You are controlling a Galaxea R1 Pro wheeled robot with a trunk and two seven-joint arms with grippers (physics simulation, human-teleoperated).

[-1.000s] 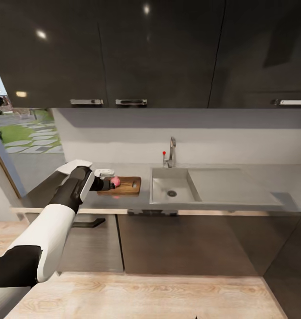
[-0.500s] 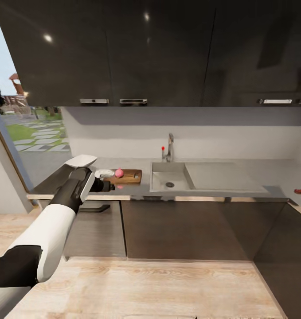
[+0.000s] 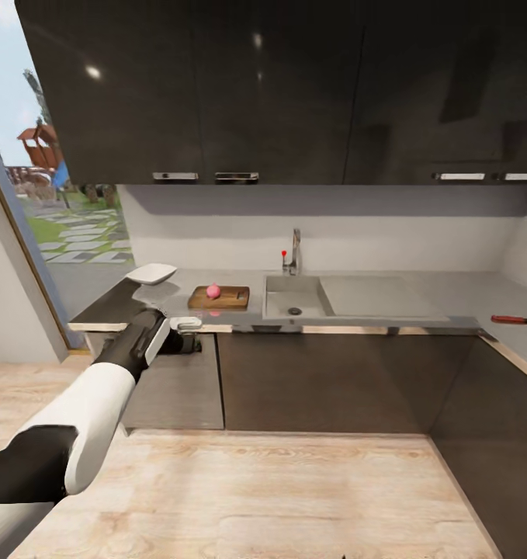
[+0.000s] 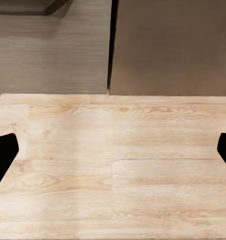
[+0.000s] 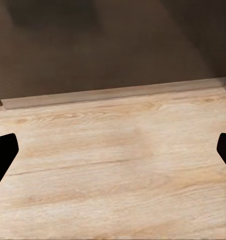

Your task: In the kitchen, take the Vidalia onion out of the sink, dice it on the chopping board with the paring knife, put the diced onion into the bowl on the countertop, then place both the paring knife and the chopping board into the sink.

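In the kitchen, a small pink, rounded item, apparently the Vidalia onion (image 3: 213, 291), sits on the chopping board (image 3: 219, 297) on the countertop (image 3: 387, 307), between the white bowl (image 3: 152, 273) and the sink (image 3: 294, 297). The paring knife (image 3: 515, 319) lies far along the counter at the right. The left gripper (image 3: 192, 341) hangs below the counter's front edge, before a cabinet door; both wrist views show wide-spread fingertips (image 4: 3, 155) holding nothing above the wood-plank floor (image 5: 117, 175).
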